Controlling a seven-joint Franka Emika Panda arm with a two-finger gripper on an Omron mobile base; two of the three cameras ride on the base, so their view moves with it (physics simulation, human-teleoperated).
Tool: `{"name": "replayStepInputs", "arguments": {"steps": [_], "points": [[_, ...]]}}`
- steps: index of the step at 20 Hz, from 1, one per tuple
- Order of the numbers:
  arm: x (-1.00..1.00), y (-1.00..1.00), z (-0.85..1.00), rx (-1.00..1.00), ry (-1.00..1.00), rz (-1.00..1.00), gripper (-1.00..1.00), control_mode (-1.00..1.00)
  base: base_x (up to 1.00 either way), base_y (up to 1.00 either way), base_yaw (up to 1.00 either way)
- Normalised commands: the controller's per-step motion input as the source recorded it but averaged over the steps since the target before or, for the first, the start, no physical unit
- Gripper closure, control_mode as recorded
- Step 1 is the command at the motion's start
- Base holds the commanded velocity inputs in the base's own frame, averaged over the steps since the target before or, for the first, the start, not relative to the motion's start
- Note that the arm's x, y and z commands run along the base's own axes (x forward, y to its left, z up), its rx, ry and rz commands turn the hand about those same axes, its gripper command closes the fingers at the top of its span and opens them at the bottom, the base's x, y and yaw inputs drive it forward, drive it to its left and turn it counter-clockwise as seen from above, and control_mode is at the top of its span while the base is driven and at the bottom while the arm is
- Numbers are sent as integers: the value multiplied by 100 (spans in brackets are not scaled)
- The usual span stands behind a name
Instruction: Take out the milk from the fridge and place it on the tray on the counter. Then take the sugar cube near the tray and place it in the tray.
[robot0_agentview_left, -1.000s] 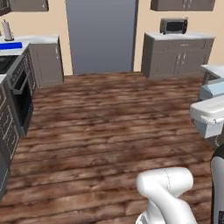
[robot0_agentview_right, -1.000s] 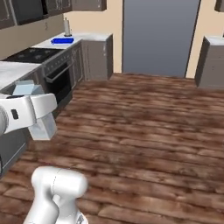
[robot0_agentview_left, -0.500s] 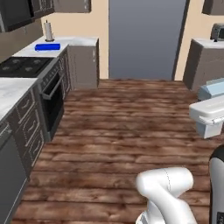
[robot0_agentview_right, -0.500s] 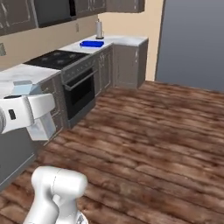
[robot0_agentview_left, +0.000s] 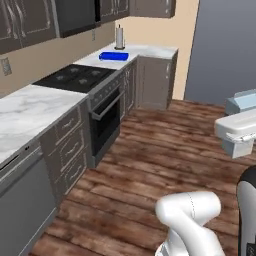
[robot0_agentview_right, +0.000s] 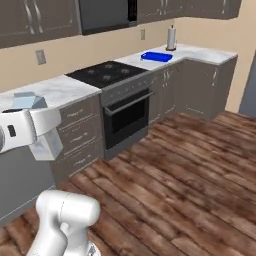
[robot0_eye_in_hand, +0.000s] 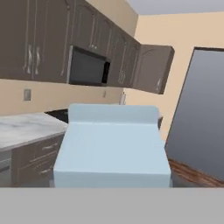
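The milk (robot0_eye_in_hand: 113, 146), a pale blue-grey carton with a gabled top, sits right in front of the hand camera, its ridge uppermost and its sloped faces spreading down to the bottom of that view. In the left base view the same carton (robot0_agentview_left: 241, 102) shows at the right edge, lying against the top of the white hand; in the right base view it (robot0_agentview_right: 27, 101) pokes up above the hand at the left edge. The gripper (robot0_agentview_right: 44, 145) is closed on the milk, carrying it in the air above the wooden floor (robot0_agentview_left: 165, 165), well apart from any worktop; the fingertips themselves are hidden behind the carton.

The tray (robot0_agentview_left: 114, 56), flat and bright blue, lies on the far corner stretch of the counter (robot0_agentview_left: 150, 50), just in front of an upright paper towel roll (robot0_agentview_left: 119, 36). From the right base view the tray (robot0_agentview_right: 156, 56) appears to hold nothing, though at this distance anything tiny in or beside it is too small to tell.

Between the tray and the robot, a black stovetop (robot0_agentview_right: 105, 72) is set into the worktop above an oven (robot0_agentview_right: 127, 115). Nearer still runs another white marble stretch (robot0_agentview_left: 30, 112) over drawers. Dark wall cabinets (robot0_eye_in_hand: 39, 39) and a microwave (robot0_eye_in_hand: 89, 68) hang above. The grey door (robot0_agentview_left: 225, 50) stands shut at the right.
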Motion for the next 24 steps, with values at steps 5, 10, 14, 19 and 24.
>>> {"name": "replayStepInputs", "arguments": {"steps": [5,10,14,19,24], "points": [[0,0,0,0,0,0,100,100,100,-30,54],[0,0,0,0,0,0,100,100,100,-39,52],[0,0,0,0,0,0,100,100,100,-57,53],[0,0,0,0,0,0,100,100,100,-90,43],[0,0,0,0,0,0,100,100,100,-100,32]]}}
